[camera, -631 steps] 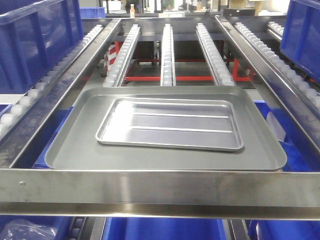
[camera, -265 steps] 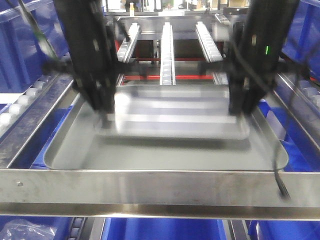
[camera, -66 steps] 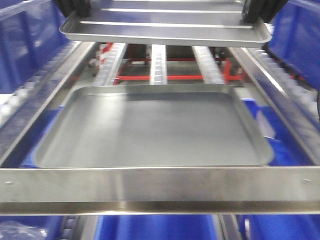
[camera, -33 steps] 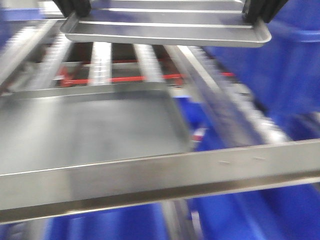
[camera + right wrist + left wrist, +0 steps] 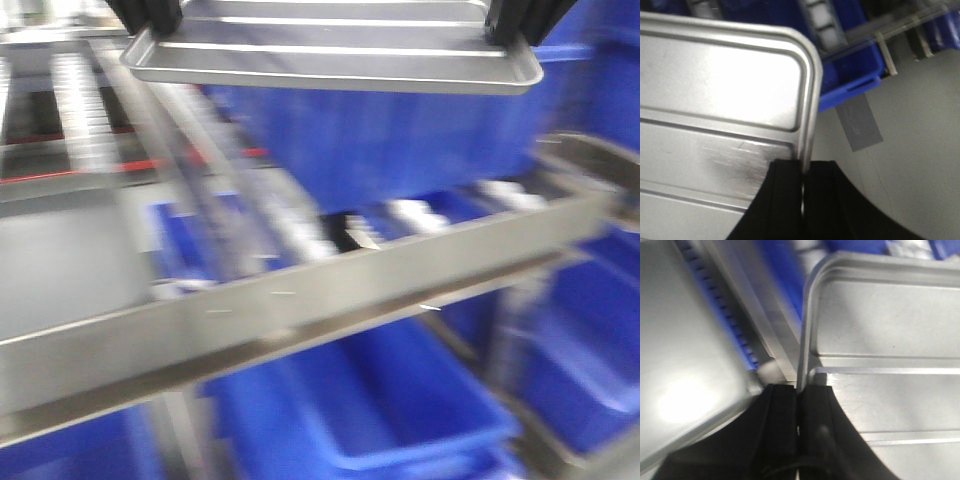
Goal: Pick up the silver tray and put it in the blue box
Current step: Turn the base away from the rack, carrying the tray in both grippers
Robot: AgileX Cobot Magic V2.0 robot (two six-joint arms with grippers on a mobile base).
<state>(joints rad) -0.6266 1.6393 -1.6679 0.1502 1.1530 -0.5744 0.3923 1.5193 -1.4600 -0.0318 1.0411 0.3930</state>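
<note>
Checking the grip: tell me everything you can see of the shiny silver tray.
The shiny silver metal rectangular tray has rounded corners, a rolled rim and long raised ribs along its floor. It hangs roughly level in the air, its short edges pinched by the black left end effector and the black right end effector, both shut on the rim. Nothing else touches it.

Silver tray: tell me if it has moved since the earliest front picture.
Yes. The silver tray rose off the grey tray and now hangs to its right, before the blue box.
</note>
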